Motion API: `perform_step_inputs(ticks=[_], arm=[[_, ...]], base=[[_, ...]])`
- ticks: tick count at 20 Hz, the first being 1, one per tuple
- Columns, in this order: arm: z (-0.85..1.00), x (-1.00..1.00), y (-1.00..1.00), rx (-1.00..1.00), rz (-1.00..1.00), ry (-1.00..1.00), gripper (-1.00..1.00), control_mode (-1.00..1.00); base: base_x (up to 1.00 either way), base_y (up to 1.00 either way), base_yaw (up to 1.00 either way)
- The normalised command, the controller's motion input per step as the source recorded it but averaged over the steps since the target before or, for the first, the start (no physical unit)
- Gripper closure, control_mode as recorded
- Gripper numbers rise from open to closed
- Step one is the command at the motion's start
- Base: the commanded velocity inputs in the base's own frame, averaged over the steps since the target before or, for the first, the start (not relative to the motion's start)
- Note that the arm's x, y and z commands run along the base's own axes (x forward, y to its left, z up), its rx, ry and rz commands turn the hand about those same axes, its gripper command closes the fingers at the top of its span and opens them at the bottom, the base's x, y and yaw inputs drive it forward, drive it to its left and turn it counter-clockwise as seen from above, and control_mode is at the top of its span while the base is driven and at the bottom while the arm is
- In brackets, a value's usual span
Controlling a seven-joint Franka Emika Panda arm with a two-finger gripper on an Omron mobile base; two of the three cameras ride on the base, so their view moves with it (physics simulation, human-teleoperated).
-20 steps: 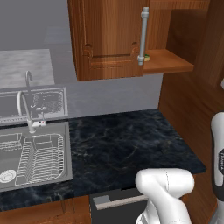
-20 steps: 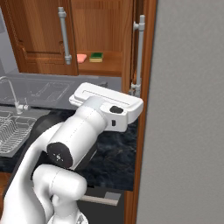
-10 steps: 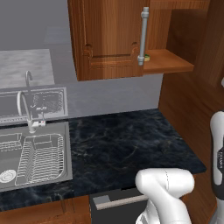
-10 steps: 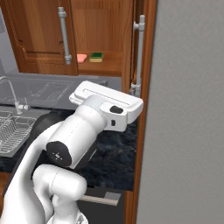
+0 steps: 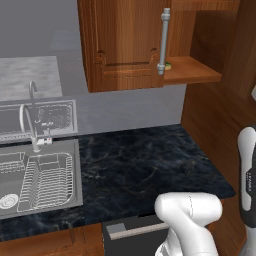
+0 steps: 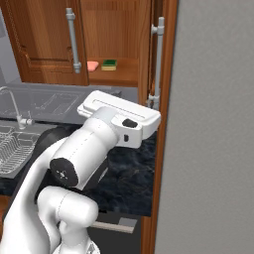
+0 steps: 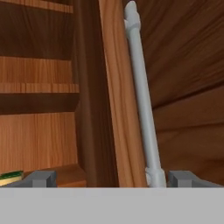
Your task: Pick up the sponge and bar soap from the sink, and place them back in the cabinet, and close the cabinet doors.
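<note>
I can read no text, label, brand, number or sign anywhere around me. Small dark marks run down my white arm link [image 5: 248,180], right of the surface [image 5: 150,165], too blurred to read.

The cabinet's wooden shelf [image 6: 119,75] sits ahead and left of the open claw [image 7: 109,178]. On it lie the sponge [image 6: 109,64] and, just beside it, the bar soap [image 6: 92,65].
</note>
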Motion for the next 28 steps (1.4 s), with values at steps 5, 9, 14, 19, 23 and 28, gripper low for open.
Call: perform_step_inputs(ticks=[5,9,14,19,23,28], arm=[[0.0,0.04,0.03,0.0,-0.02,0.0,-1.0,-1.0],[0.0,0.12,0.0,0.0,-0.02,0.0,-1.0,-1.0],[0.0,0.13,0.0,0.0,-0.06,0.0,-1.0,-1.0],[0.0,0.14,0.0,0.0,-0.07,0.0,-1.0,-1.0],[0.0,0.14,0.0,0.0,-0.05,0.0,-1.0,-1.0],[0.0,0.12,0.0,0.0,-0.01,0.0,-1.0,-1.0]], base=[[0.0,0.0,0.0],[0.0,0.0,0.0],[0.0,0.0,0.0],[0.0,0.0,0.0],[0.0,0.0,0.0],[0.0,0.0,0.0]])
